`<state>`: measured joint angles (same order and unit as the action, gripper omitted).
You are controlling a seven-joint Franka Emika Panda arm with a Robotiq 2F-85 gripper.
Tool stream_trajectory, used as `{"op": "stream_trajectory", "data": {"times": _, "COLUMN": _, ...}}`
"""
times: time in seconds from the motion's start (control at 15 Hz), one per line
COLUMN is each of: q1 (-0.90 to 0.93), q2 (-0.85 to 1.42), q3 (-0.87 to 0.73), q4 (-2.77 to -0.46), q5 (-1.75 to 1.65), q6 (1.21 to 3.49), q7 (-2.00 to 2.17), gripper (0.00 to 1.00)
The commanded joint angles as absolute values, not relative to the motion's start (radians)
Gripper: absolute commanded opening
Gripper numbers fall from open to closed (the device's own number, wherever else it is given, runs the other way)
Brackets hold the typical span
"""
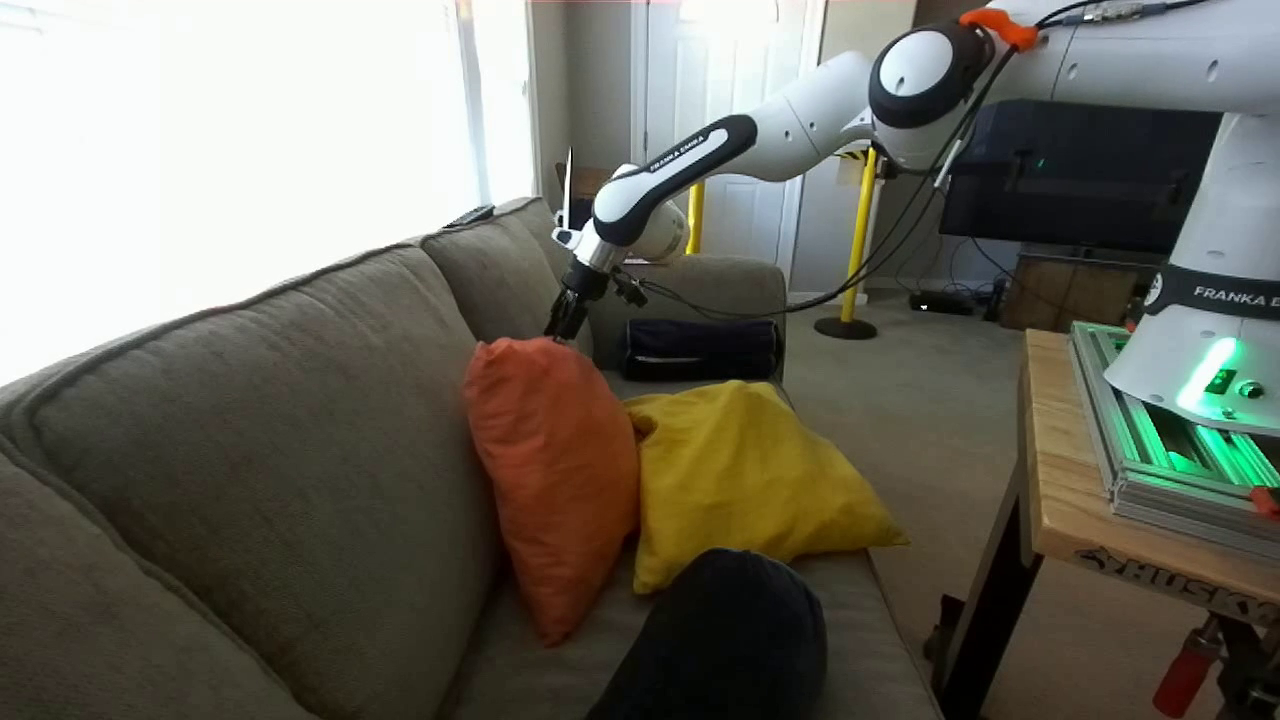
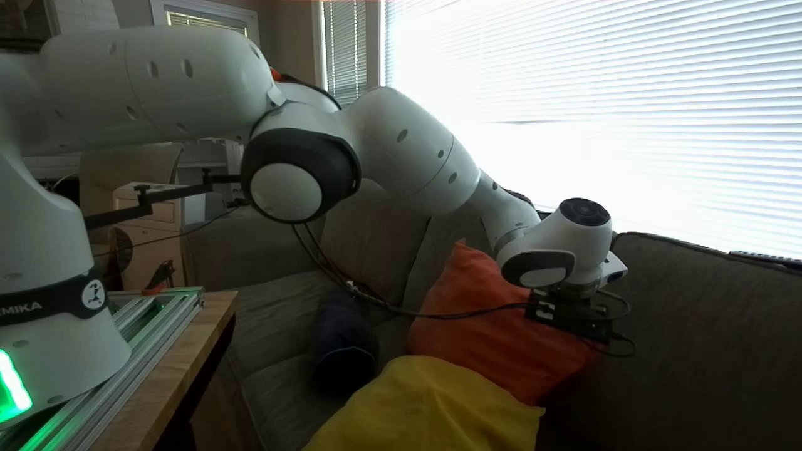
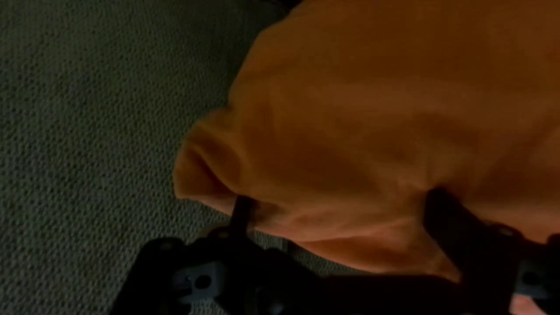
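Observation:
An orange pillow [image 1: 555, 470] stands on edge against the sofa's backrest, and it shows in both exterior views, partly behind the arm in an exterior view [image 2: 476, 319]. At its top edge is my gripper [image 1: 563, 322], pointing down. In the wrist view the gripper [image 3: 340, 198] is open, its two dark fingers [image 3: 450, 223] spread wide with orange cloth [image 3: 332, 214] between and under them. Both fingertips appear to touch the cloth, which dimples at the tip on the right of that view. A yellow pillow [image 1: 750, 480] lies beside the orange one.
The grey sofa backrest [image 1: 270, 460] rises close beside the gripper. A dark bolster [image 1: 740, 630] lies on the seat, and a dark rolled bundle [image 1: 700, 345] sits near the far armrest. Cables [image 2: 438, 315] hang from the arm. The robot's base stands on a wooden bench [image 1: 1060, 480].

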<state>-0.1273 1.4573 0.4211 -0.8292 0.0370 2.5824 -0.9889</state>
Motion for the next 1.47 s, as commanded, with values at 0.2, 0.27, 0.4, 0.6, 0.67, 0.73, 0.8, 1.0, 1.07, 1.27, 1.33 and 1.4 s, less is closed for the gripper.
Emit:
{"op": "stream_trajectory", "data": {"times": 0.2, "q1": -0.088, "q2": 1.489, "q3": 0.348, "q4": -0.772, "q5": 0.090, "q6": 2.551, "q7": -0.972, "gripper": 0.59}}
{"op": "stream_trajectory", "data": {"times": 0.27, "q1": -0.082, "q2": 1.487, "q3": 0.336, "q4": -0.756, "q5": 0.081, "q6": 2.537, "q7": -0.971, "gripper": 0.52}}
{"op": "stream_trajectory", "data": {"times": 0.4, "q1": -0.084, "q2": 1.480, "q3": 0.339, "q4": -0.731, "q5": 0.048, "q6": 2.512, "q7": -0.953, "gripper": 0.38}}
{"op": "stream_trajectory", "data": {"times": 0.6, "q1": -0.092, "q2": 1.448, "q3": 0.330, "q4": -0.729, "q5": 0.050, "q6": 2.457, "q7": -0.947, "gripper": 0.16}}
{"op": "stream_trajectory", "data": {"times": 0.67, "q1": -0.096, "q2": 1.439, "q3": 0.328, "q4": -0.729, "q5": 0.050, "q6": 2.438, "q7": -0.949, "gripper": 0.09}}
{"op": "stream_trajectory", "data": {"times": 0.73, "q1": -0.098, "q2": 1.428, "q3": 0.317, "q4": -0.731, "q5": 0.048, "q6": 2.416, "q7": -0.941, "gripper": 0.01}}
{"op": "stream_trajectory", "data": {"times": 0.8, "q1": -0.099, "q2": 1.419, "q3": 0.303, "q4": -0.734, "q5": 0.045, "q6": 2.398, "q7": -0.930, "gripper": 0.00}}
{"op": "stream_trajectory", "data": {"times": 1.0, "q1": -0.104, "q2": 1.396, "q3": 0.274, "q4": -0.739, "q5": 0.045, "q6": 2.352, "q7": -0.910, "gripper": 0.00}}
{"op": "stream_trajectory", "data": {"times": 1.07, "q1": -0.108, "q2": 1.387, "q3": 0.266, "q4": -0.744, "q5": 0.047, "q6": 2.346, "q7": -0.905, "gripper": 0.01}}
{"op": "stream_trajectory", "data": {"times": 1.27, "q1": -0.126, "q2": 1.350, "q3": 0.240, "q4": -0.761, "q5": 0.053, "q6": 2.370, "q7": -0.881, "gripper": 0.01}}
{"op": "stream_trajectory", "data": {"times": 1.33, "q1": -0.137, "q2": 1.332, "q3": 0.231, "q4": -0.769, "q5": 0.055, "q6": 2.387, "q7": -0.871, "gripper": 0.01}}
{"op": "stream_trajectory", "data": {"times": 1.4, "q1": -0.143, "q2": 1.320, "q3": 0.220, "q4": -0.771, "q5": 0.054, "q6": 2.398, "q7": -0.858, "gripper": 0.01}}
